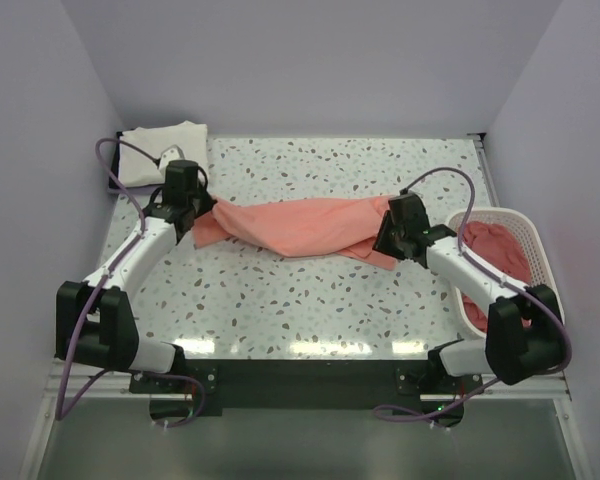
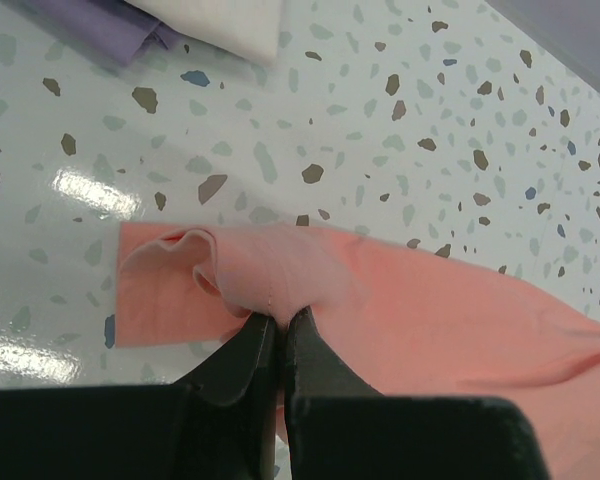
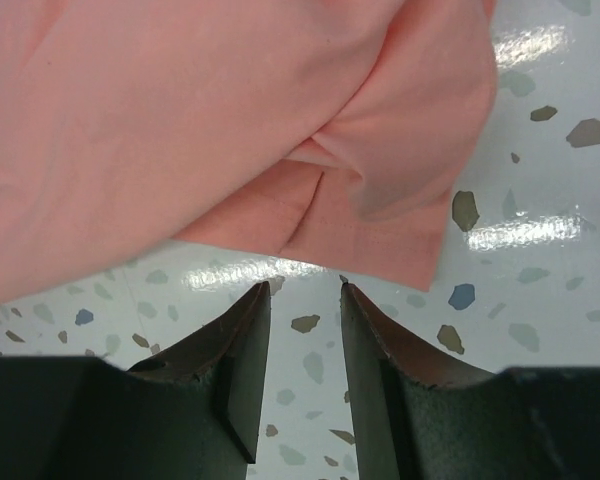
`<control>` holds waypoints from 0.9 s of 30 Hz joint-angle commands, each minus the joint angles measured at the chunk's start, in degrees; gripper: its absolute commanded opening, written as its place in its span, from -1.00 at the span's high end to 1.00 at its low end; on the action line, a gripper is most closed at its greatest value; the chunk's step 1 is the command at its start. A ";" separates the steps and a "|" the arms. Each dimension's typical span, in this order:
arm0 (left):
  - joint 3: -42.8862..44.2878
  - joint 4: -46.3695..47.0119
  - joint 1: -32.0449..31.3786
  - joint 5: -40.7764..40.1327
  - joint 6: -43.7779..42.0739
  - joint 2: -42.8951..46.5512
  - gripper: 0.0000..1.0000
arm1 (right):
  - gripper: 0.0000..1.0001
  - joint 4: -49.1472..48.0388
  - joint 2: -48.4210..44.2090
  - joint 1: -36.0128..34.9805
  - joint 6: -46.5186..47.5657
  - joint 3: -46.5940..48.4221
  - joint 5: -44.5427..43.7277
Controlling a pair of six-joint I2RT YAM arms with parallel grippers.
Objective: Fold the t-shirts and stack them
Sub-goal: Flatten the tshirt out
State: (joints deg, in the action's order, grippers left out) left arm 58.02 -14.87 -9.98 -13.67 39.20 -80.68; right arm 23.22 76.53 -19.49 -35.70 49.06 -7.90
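A salmon-pink t-shirt [image 1: 300,226] lies stretched in a long bunch across the middle of the table. My left gripper [image 1: 196,222] is shut on its left end, pinching a fold of the cloth [image 2: 270,285] between the jaws. My right gripper [image 1: 383,240] is open and empty at the shirt's right end; the hem [image 3: 370,235] lies just beyond the fingertips [image 3: 263,292]. A folded cream-white t-shirt [image 1: 162,150] sits at the far left corner. Darker pink-red shirts [image 1: 495,250] fill the basket.
A white lattice basket [image 1: 533,252] stands at the right edge of the table, beside my right arm. A purple cloth edge [image 2: 100,30] shows under the cream shirt. Grey walls close in the back and both sides.
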 commanded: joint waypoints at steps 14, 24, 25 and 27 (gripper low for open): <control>-1.68 6.87 0.92 3.21 -1.85 2.20 1.00 | 0.24 -15.40 11.10 -1.26 -8.50 -3.97 1.22; -1.51 6.88 1.63 3.74 -2.20 2.37 1.00 | 0.24 -21.46 12.50 -1.87 -12.89 -7.13 2.54; -1.51 6.88 1.80 3.74 -2.29 2.37 1.00 | 0.25 -21.73 12.41 -1.96 -13.16 -7.48 2.37; -1.68 6.88 1.89 3.91 -2.20 2.29 1.00 | 0.31 -22.52 11.80 -2.05 -14.04 -8.10 2.28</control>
State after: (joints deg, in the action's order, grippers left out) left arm 56.07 -11.35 -8.84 -10.41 38.26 -80.14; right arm 4.69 88.75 -21.02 -47.20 42.11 -4.97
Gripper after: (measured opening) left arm 0.050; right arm 0.356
